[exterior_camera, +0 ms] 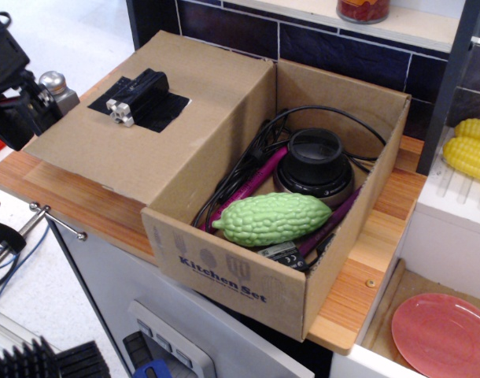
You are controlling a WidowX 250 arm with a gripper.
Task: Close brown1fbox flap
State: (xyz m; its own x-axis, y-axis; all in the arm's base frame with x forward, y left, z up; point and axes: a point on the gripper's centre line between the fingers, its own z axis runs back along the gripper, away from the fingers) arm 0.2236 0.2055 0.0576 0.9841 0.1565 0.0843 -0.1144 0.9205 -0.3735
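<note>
On a wooden counter [63, 201] against dark tiles sits the open cardboard box [248, 272] — a green gourd [273, 218], a black round device [315, 161] and cables inside — its flap [157, 126] folded out left, the gripper [27, 102] at its far edge, jaw state impossible to tell.

Printed words: "Kitchen Set" in dark blue on the near side wall of the brown1fbox [248, 268], towards seven o'clock from the box's open middle.
Signs beside the words: faint dark blue utensil icons in a row just above the lettering, on the same wall; too pale to name each one.
Flap [157, 118]: no lettering readable on the face that shows.
Elsewhere in the room: nothing else legible.
</note>
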